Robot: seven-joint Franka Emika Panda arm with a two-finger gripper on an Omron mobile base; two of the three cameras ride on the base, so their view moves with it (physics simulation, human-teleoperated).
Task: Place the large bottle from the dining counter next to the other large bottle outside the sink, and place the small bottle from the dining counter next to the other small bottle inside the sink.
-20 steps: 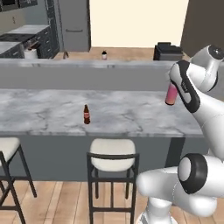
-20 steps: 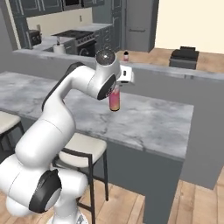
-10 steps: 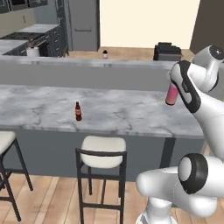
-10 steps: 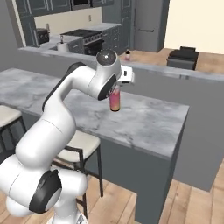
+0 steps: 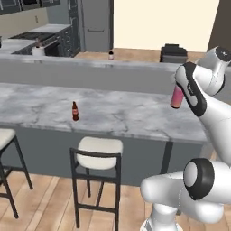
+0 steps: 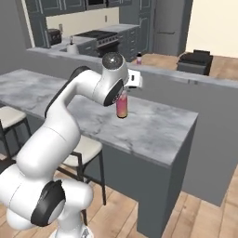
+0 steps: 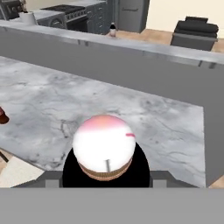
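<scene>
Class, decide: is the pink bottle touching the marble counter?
Apart. In the left base view the pink bottle, held in the hand, hangs above the marble counter.

The gripper (image 5: 179, 92) hangs above the right part of the dining counter (image 5: 113, 115), with a large bottle (image 5: 177, 97) between its fingers, clear of the slab. Well to its left the small bottle (image 5: 75, 111) stands upright on the counter. Below, on the near side, a stool (image 5: 97, 153) is tucked against the counter.

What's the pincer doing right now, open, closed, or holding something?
Pincer: closed on the large pink bottle, held above the dining counter.
</scene>
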